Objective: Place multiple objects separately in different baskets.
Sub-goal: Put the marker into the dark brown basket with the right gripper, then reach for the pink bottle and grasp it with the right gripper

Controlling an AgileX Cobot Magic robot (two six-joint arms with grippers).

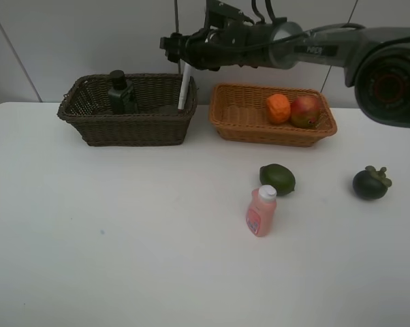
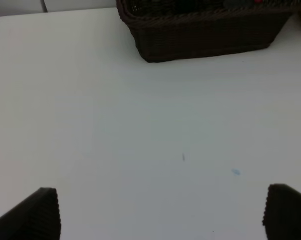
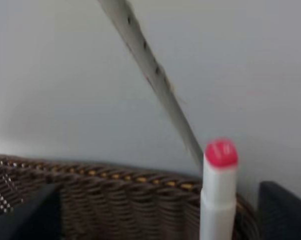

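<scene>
"Hovering over the dark basket, is the right gripper gripping anything?"

"No. Its fingers are standing wide apart, and the white pink-capped marker is rising between them, touching neither. It is standing nearly upright, its lower end inside the basket's right end."

"What else is sitting in there?"

"The dark green pump bottle. The orange and the apple are lying together in the tan basket."

"And outside?"

"The lime, the pink bottle and the mangosteen are sitting on the white table, the lime just beside the bottle's cap."

"The left gripper?"

"It is hanging over bare table near the dark basket, fingers spread wide, holding nothing."
</scene>
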